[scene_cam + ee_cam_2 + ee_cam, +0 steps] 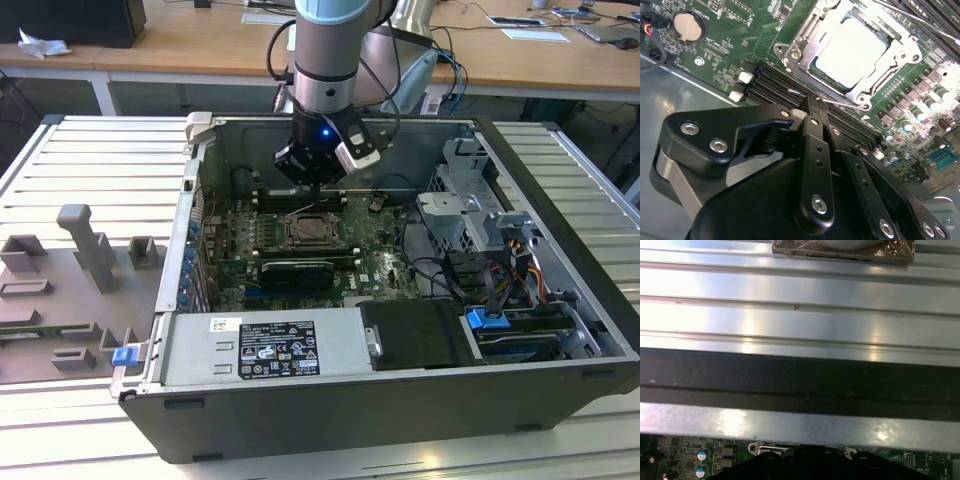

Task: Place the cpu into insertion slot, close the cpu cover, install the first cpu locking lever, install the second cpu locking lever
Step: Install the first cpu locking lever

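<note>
Your gripper (812,102) has its fingers pressed together, nothing between them — tips at a thin wire lever (840,103) just beside the slot (790,50). The cpu (850,52) lies in the slot, pale face up, the cover (897,62) flat around it. In the exterior view you hang over the motherboard (380,265) inside the case (560,190).
</note>
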Robot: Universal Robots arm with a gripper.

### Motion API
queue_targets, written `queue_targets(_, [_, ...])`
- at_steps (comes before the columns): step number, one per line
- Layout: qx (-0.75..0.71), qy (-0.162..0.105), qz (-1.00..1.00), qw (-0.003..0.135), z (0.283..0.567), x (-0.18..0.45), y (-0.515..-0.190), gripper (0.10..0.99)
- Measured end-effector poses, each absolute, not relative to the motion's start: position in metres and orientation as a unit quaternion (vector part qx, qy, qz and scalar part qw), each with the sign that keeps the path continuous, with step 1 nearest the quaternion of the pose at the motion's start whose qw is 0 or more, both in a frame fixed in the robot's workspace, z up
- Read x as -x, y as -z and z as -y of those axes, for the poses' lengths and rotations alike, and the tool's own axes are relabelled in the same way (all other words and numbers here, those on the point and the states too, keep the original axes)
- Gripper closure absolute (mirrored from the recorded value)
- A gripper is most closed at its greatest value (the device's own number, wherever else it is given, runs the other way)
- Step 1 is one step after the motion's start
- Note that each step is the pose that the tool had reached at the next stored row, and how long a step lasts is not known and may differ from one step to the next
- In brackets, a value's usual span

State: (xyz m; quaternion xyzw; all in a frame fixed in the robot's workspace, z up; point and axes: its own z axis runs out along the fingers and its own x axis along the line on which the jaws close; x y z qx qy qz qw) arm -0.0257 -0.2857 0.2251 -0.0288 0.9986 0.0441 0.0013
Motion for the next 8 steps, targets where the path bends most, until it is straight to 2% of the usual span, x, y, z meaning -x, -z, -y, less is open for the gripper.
queue_targets(8, [0.029, -0.044, -0.999, 0.001, 0.2831, 0.0177, -0.2206, 0.980])
